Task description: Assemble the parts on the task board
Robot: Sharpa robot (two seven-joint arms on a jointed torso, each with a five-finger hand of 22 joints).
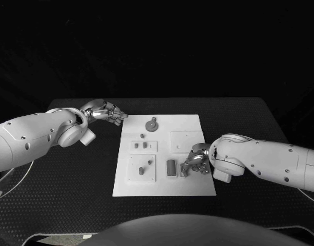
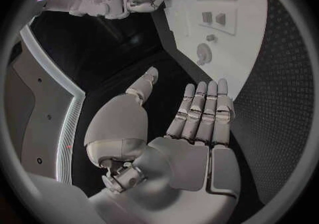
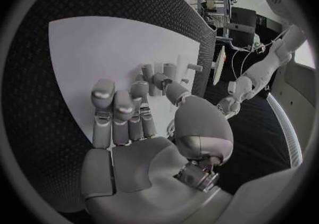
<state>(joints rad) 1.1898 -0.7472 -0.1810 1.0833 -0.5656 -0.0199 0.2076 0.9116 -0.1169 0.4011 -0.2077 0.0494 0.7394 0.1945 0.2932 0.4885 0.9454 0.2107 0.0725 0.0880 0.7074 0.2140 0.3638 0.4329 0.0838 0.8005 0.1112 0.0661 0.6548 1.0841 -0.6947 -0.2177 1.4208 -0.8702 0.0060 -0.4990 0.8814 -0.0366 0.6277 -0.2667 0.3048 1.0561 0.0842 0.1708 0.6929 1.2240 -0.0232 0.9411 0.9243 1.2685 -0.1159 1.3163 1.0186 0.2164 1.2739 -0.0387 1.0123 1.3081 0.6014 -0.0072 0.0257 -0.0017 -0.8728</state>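
Left hand [image 1: 105, 111] hovers off the task board [image 1: 193, 187] at 10 o'clock, fingers straight, apart, empty. Right hand [image 1: 196, 160] at 4 o'clock, fingers curled over grey parts [image 1: 171, 167]; grip indeterminate.

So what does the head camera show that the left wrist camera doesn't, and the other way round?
Head view alone: the task board's whole outline on the black table, and the left hand at its far left corner. Left wrist view alone: the left hand's open palm, fingers straight and holding nothing. Both: the round grey part and the right hand over the board's edge.
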